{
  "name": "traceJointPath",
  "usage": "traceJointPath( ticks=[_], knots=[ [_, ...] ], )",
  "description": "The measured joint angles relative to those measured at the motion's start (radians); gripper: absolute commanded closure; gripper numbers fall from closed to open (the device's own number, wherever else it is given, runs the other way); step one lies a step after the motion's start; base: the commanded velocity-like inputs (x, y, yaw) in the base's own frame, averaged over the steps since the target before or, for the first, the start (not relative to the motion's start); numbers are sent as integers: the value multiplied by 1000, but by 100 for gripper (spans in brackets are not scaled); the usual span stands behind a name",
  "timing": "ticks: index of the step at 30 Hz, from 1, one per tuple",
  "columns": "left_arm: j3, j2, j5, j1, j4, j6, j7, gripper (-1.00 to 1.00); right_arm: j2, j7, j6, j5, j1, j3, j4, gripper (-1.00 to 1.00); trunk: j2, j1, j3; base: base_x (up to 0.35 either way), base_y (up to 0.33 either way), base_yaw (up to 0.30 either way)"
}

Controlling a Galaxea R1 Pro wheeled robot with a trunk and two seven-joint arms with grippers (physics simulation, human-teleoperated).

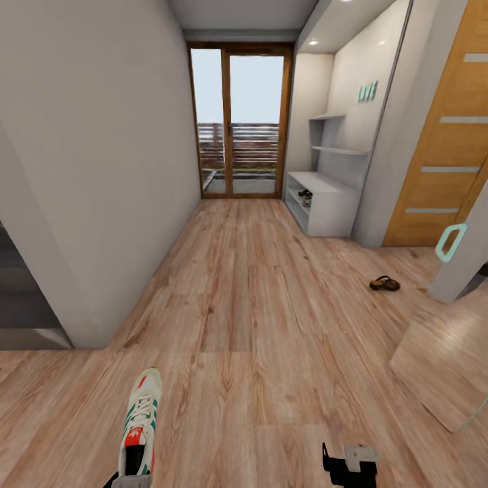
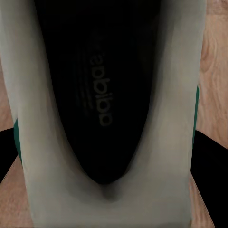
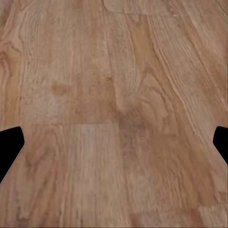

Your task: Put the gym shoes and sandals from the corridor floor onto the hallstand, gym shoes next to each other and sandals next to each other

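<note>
Corridor floor (image 1: 244,305) of wood-grain planks runs to hallstand (image 1: 325,203) at far right wall. Gym shoe (image 1: 140,423) sits in left gripper (image 1: 129,480) at head view's lower edge — left wrist view looks straight into its dark insole, fingers either side, clamped on heel. Something dark and reddish on hallstand's lower shelf — too small to tell. One sandal (image 1: 384,283) lies on floor, well short of rack. Right gripper (image 1: 349,468) hangs over bare planks, fingers spread, holding nothing. Judgement: task partway, carry in hand.
</note>
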Motion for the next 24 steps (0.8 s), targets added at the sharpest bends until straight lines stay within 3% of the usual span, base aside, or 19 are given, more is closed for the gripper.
traceJointPath(
  ticks=[24],
  knots=[
    [0,0,0,0,0,0,0,100,0,0,0,0,0,0,0,-100,0,0,0,336,0,0]
  ],
)
